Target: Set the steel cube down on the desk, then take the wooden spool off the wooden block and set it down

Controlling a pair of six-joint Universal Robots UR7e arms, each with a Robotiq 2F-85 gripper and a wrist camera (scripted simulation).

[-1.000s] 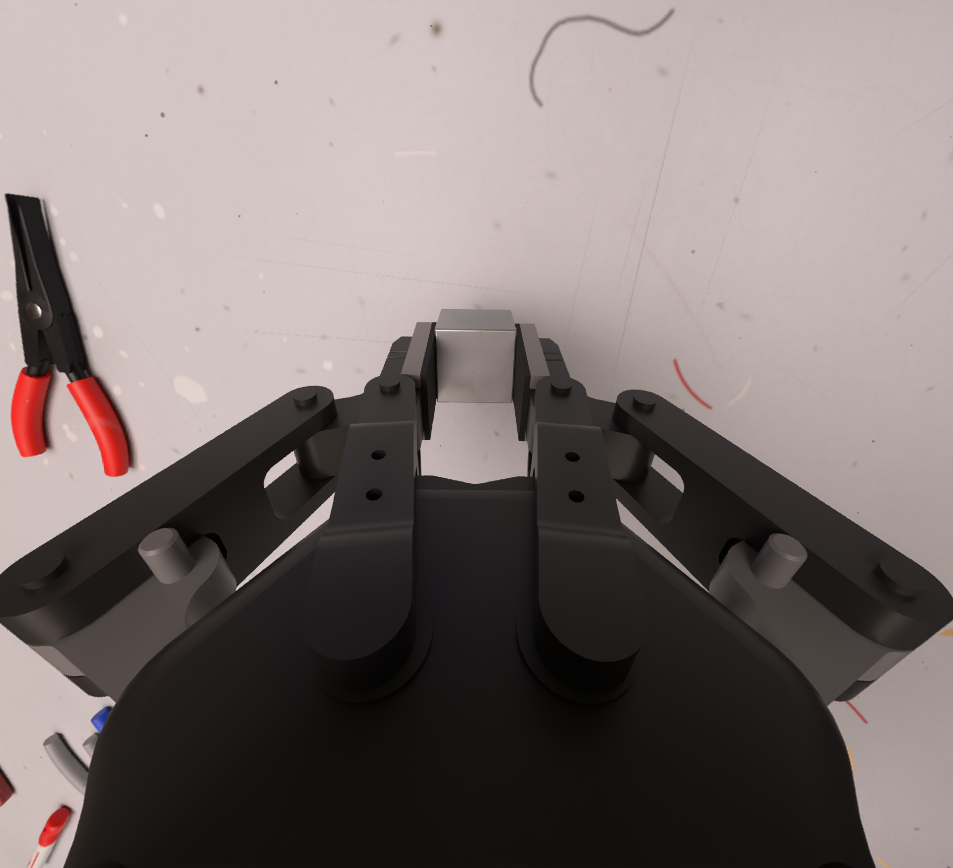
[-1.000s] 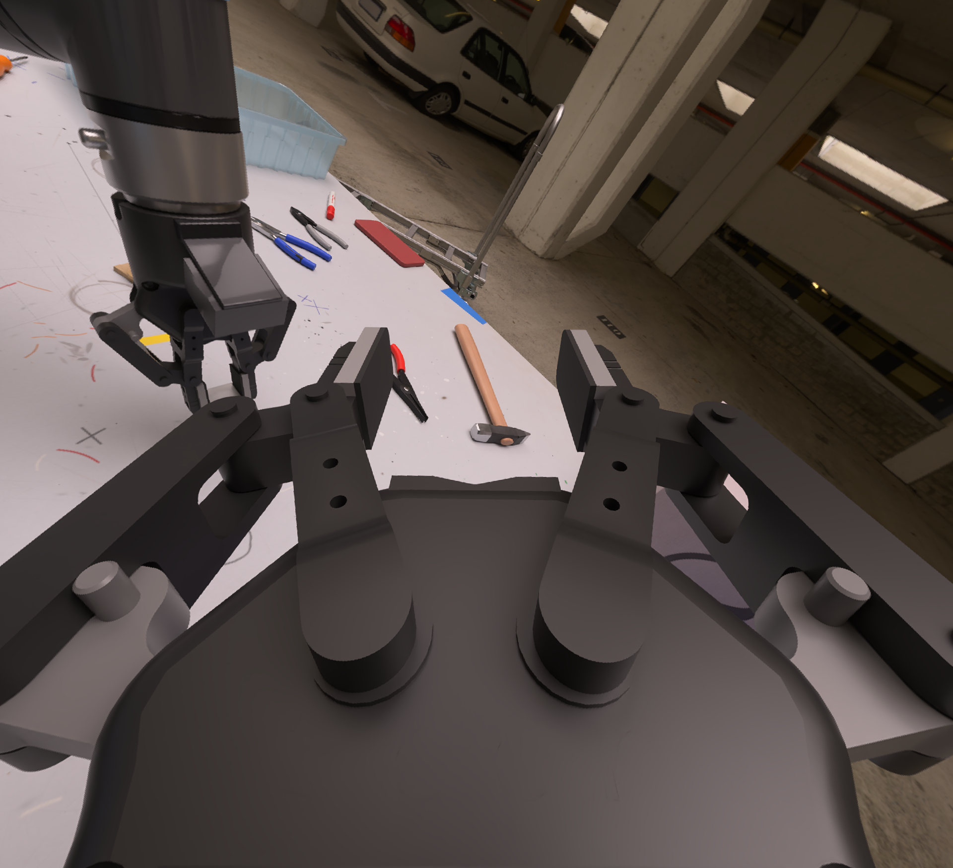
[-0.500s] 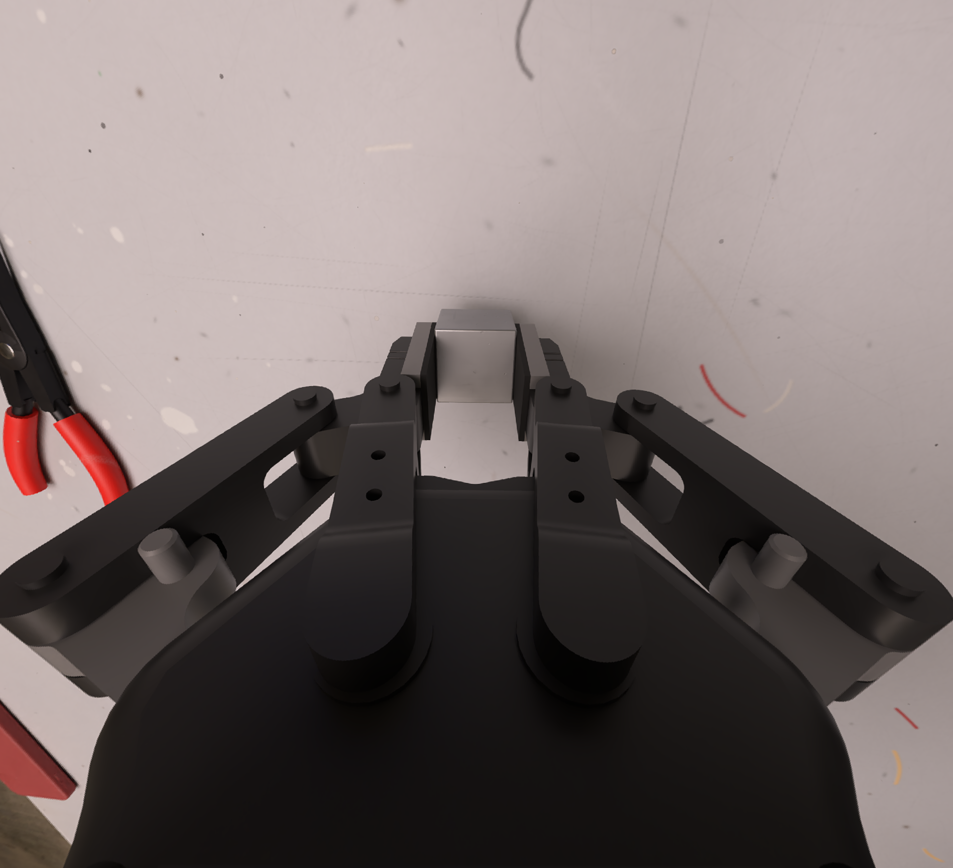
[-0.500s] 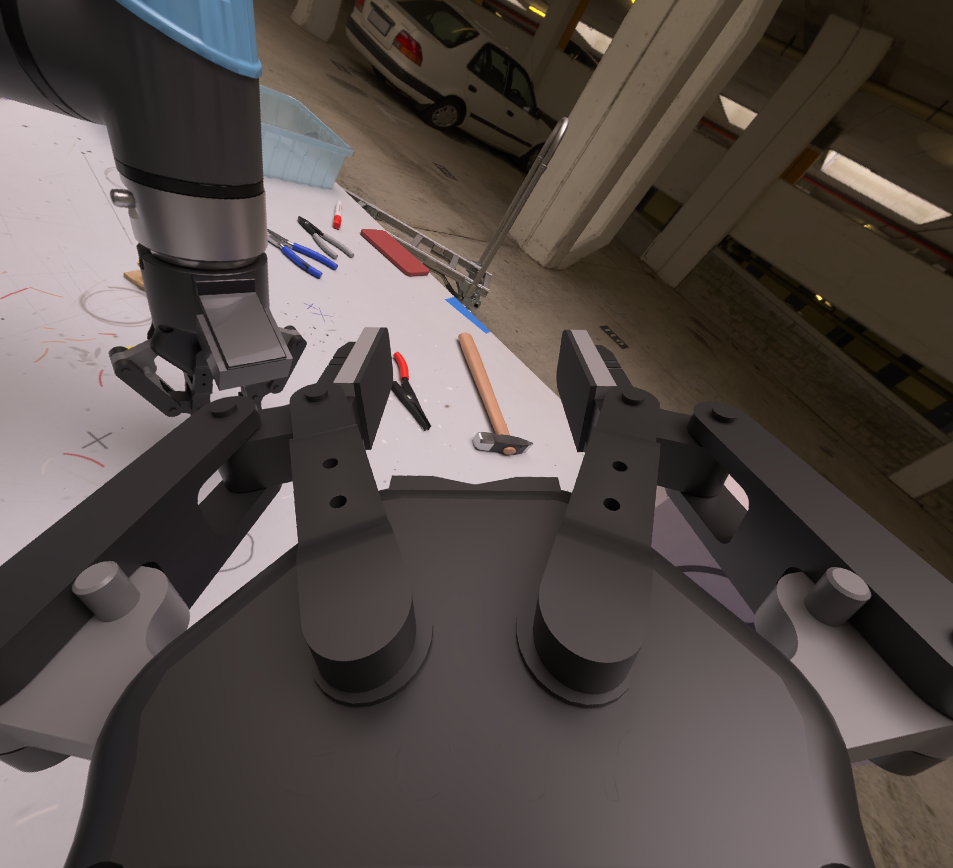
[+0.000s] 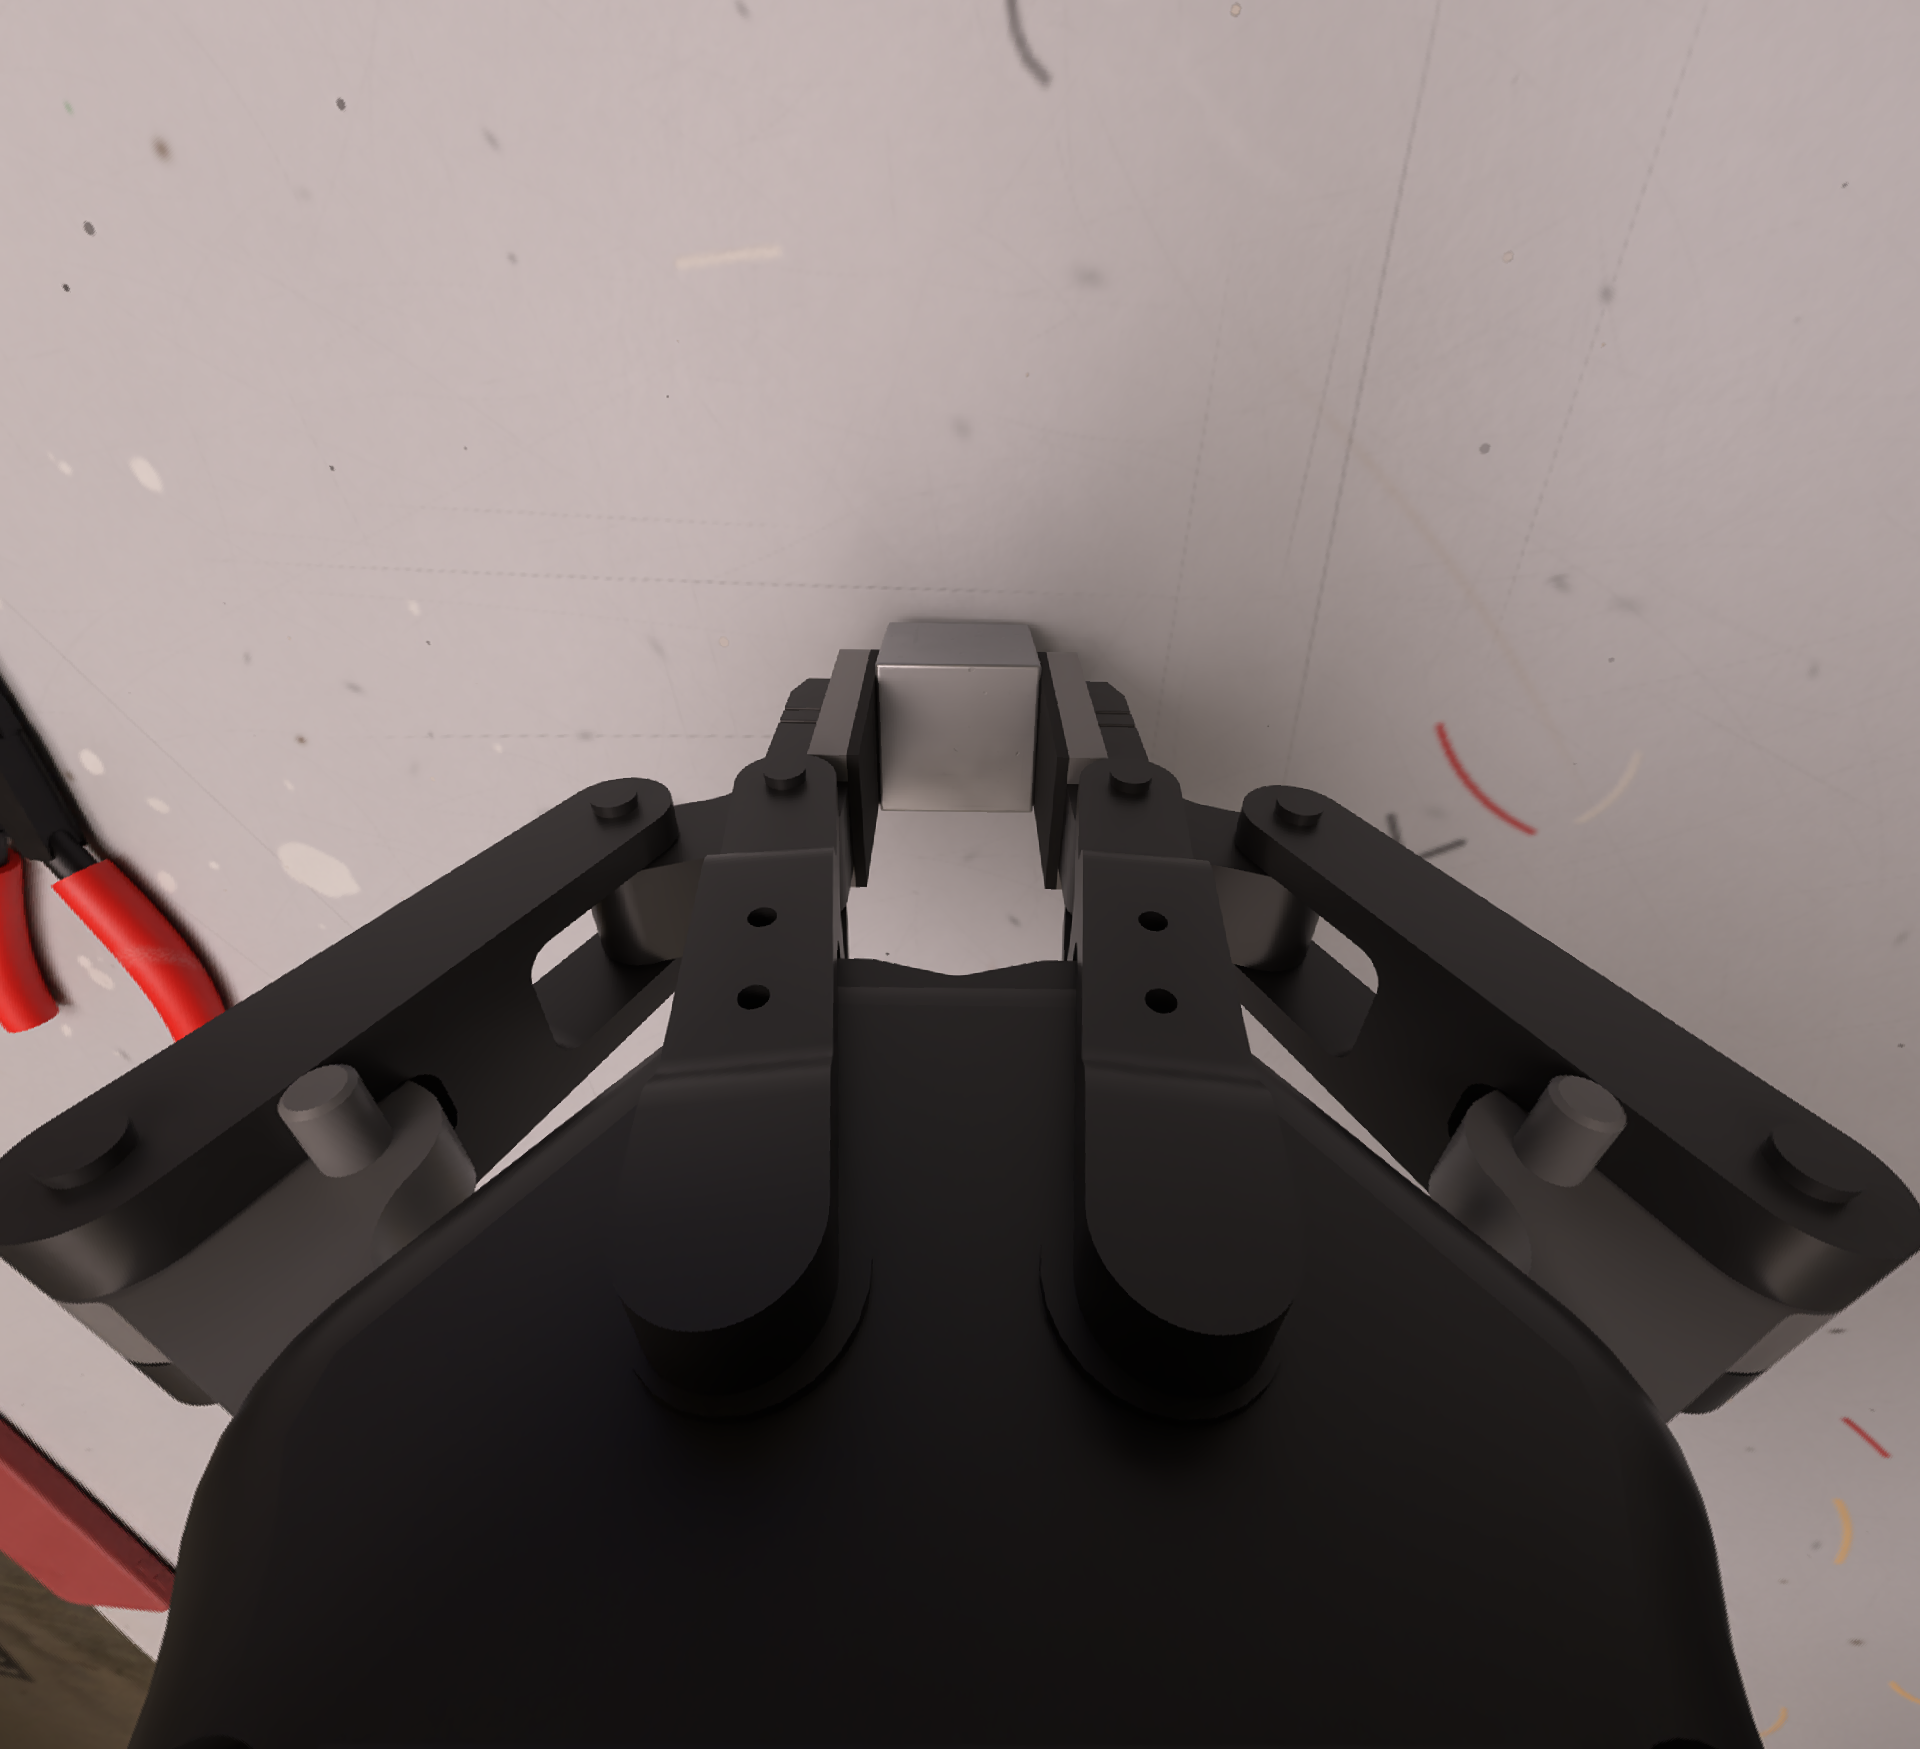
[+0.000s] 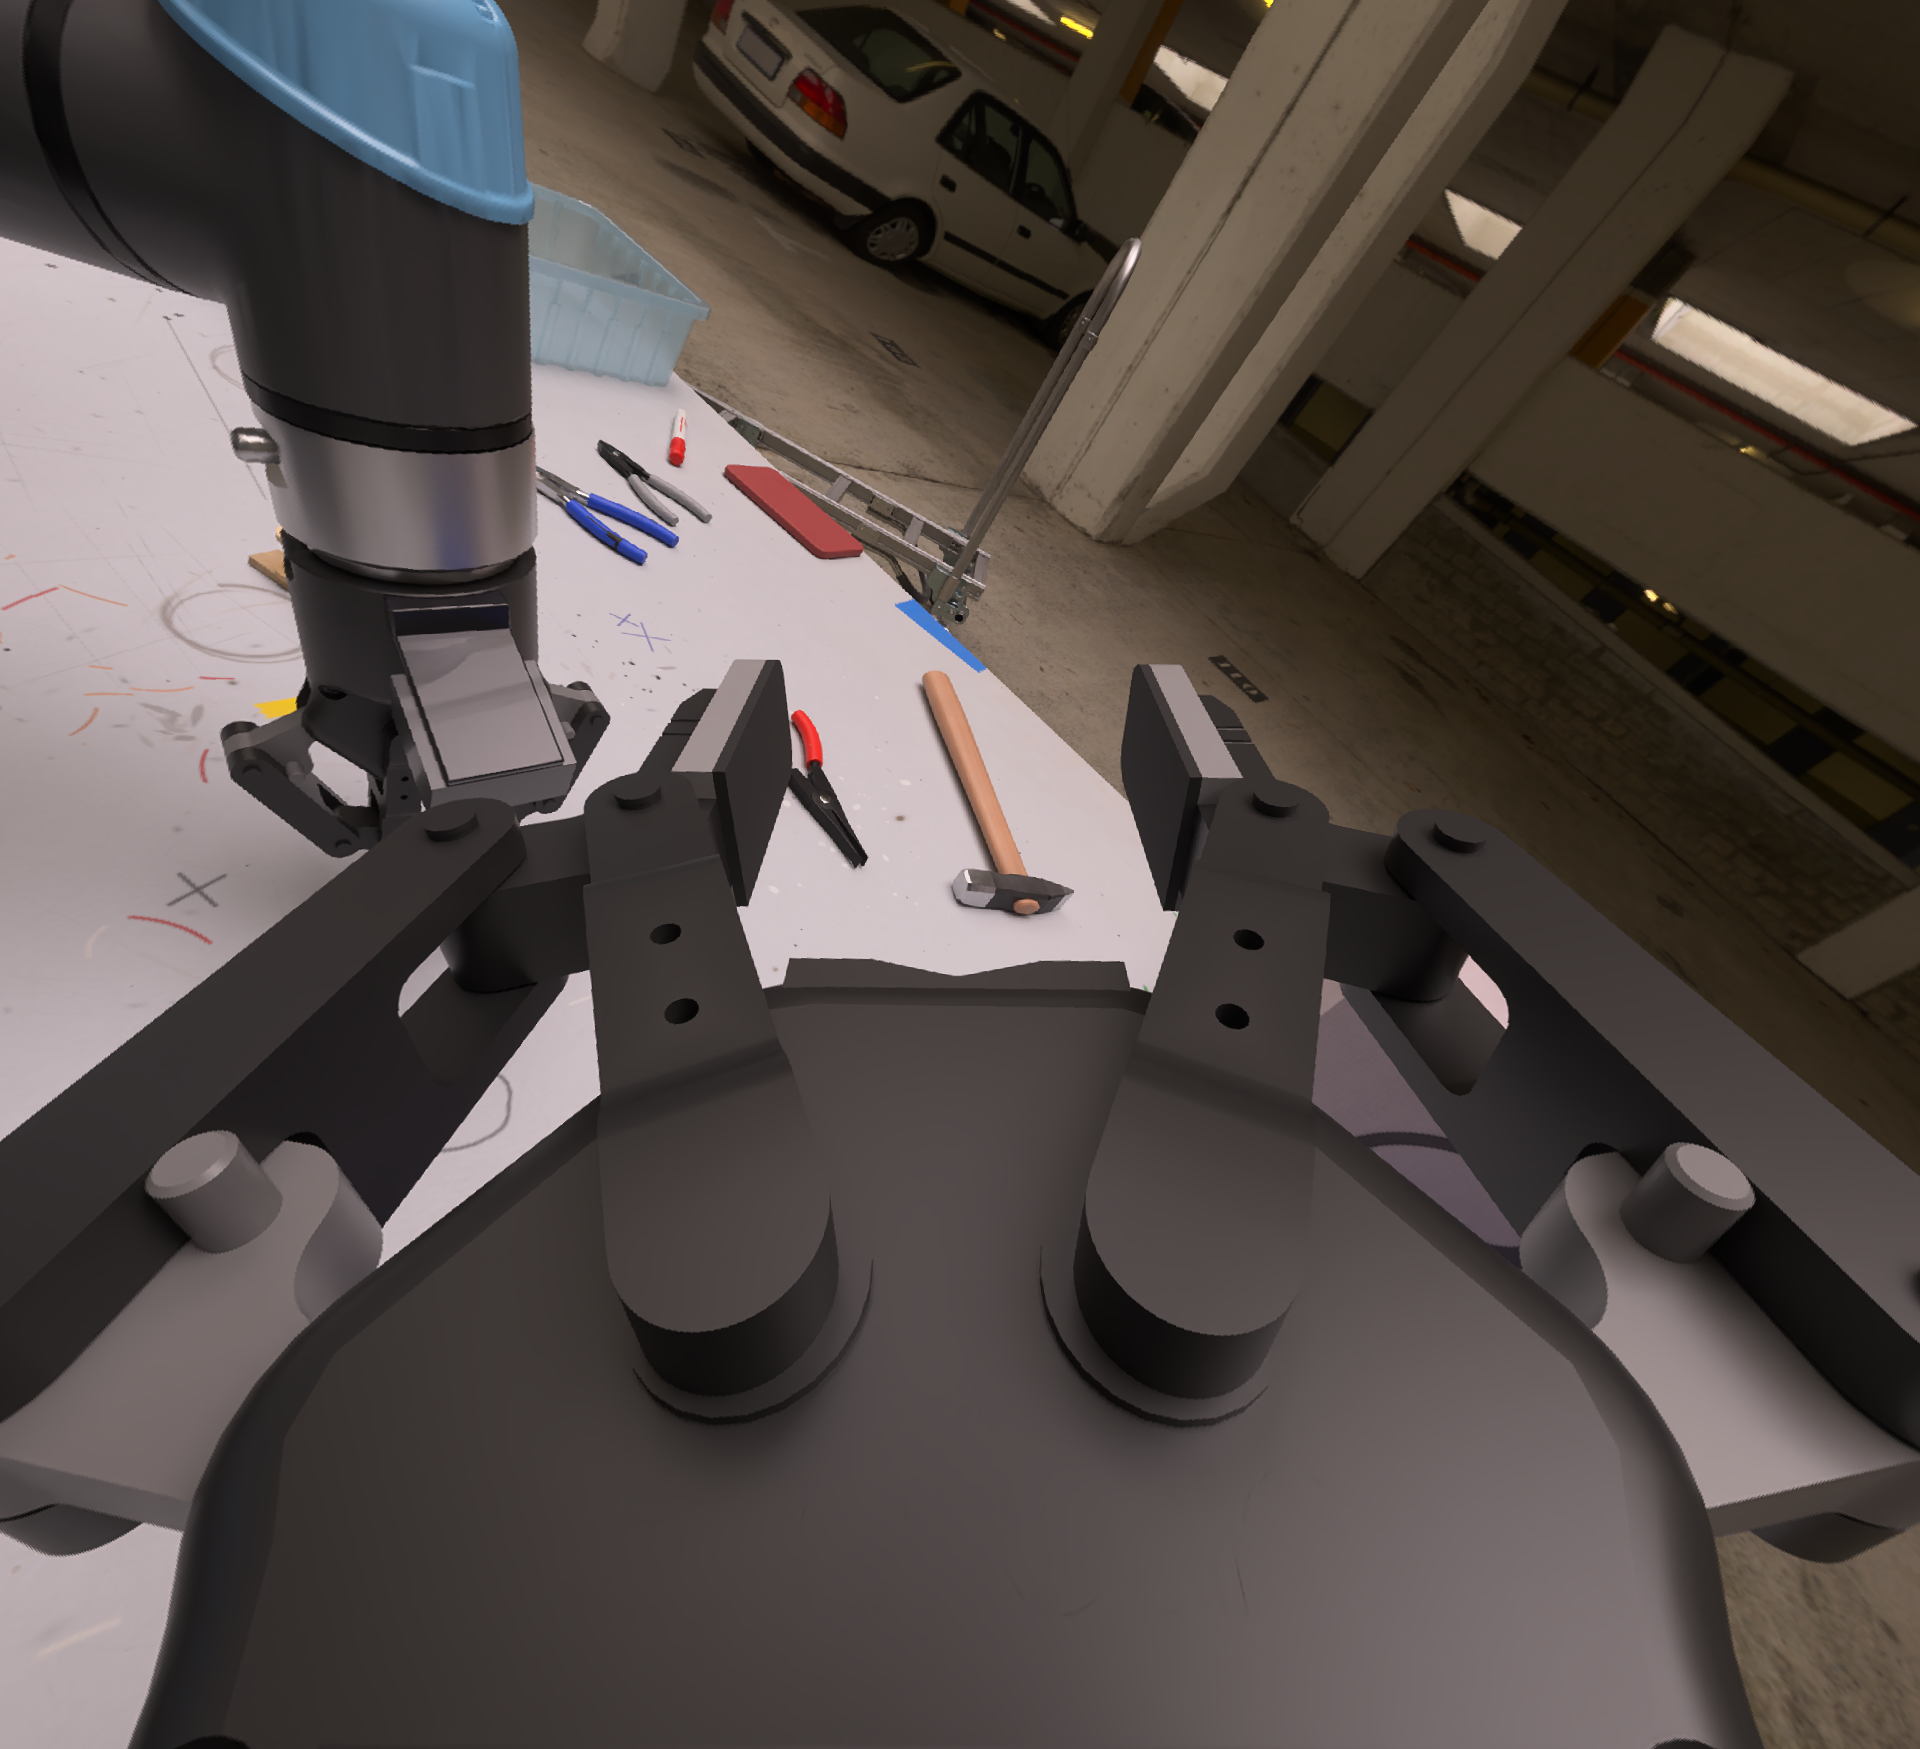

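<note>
We have the steel cube (image 5: 956, 723) pinched in our left gripper (image 5: 956, 743), low over bare bench (image 5: 623, 400) away from its edges; our right gripper (image 6: 956, 764) hangs spread and empty. Next we judge: touch down, release, then find the spool, unseen here

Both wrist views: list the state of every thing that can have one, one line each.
left gripper: shut on the steel cube
steel cube: clamped between the fingers, close above the desk
right gripper: open, empty
red-handled pliers: lying flat, closed
hammer: lying flat
blue bin: upright
</note>
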